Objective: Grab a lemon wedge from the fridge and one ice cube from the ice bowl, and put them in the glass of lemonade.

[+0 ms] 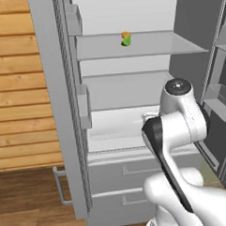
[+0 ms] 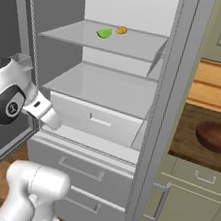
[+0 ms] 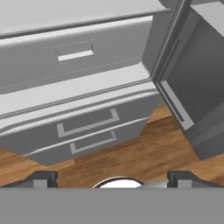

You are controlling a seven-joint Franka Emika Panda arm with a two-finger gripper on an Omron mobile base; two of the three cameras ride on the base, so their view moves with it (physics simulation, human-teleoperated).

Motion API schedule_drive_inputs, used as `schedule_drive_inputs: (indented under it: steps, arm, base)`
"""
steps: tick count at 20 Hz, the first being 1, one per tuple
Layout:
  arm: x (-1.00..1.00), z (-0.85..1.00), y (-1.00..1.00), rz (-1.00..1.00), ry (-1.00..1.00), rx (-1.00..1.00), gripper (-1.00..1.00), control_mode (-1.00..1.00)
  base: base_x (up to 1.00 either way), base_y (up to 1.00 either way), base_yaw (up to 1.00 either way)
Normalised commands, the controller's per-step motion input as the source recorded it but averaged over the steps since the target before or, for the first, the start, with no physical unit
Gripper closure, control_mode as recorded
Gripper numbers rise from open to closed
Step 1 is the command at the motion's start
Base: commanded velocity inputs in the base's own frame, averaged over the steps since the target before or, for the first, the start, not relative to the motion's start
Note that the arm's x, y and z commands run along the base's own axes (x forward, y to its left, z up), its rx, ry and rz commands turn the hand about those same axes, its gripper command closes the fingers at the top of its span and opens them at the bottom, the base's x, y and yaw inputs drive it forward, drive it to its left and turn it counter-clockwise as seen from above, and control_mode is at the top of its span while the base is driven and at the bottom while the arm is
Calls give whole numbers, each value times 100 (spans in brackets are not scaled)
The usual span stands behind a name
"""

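Green wedge: your lemon wedge [image 2: 104, 32] shows as a small green piece on the upper glass shelf [image 2: 137, 47] of the fridge [image 2: 167, 116], toward the middle of the shelf and back from its front edge.
Orange neighbour: a small orange piece [image 2: 121, 30] sits just beside the wedge, on its right in the right base view; in the left base view the two overlap [image 1: 125, 39], so judge their spacing from the right.
Long axis: the wedge looks slightly longer along the shelf front than deep, though it is too small for you to be sure.
Doors: both fridge doors stand open, so the shelf is reachable from the front.
Gripper: the gripper [image 3: 112, 177] has its jaws spread wide and holds nothing; its fingertips [image 3: 43, 178] frame wooden floor and the two lower drawers [image 3: 87, 127].
Key relation: the wedge lies well above and beyond the gripper, which points down at the drawers, so you must raise and tilt the hand up before reaching in.
Ice bowl: the brown ice bowl [image 2: 216, 137] rests on the counter to the right of the fridge.
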Motion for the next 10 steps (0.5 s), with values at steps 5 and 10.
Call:
schedule_drive_inputs:
  steps: [5,10]
  arm:
    - [0,-3,-74,1,0,0,-100,-100]
    - [15,0,-55,3,2,1,-100,-100]
  base:
    - [0,0,0]
    - [0,0,0]
